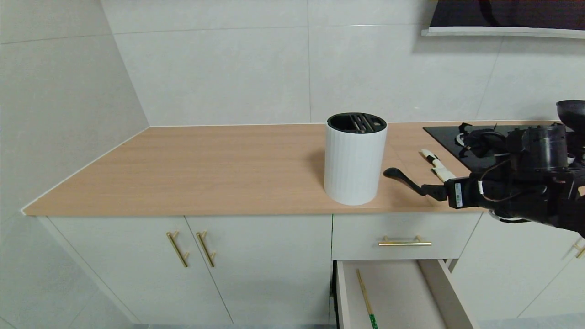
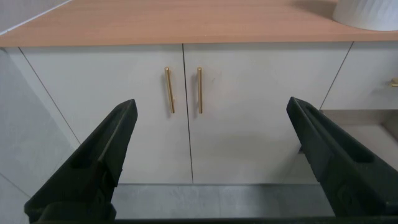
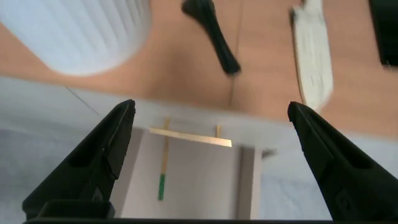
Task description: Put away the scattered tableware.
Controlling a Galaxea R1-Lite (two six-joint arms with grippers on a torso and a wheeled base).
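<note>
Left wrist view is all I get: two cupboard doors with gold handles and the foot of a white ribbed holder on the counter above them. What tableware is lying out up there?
Observer: Two pieces lie on the countertop to the right of the white holder: a black-handled utensil close beside it, and a pale knife-like utensil farther right, next to the hob.
Operator: Is the right gripper carrying either one?
Observer: No. The right gripper is open with nothing between its fingers. It hangs by the counter's front edge, above the pulled-out drawer.
</note>
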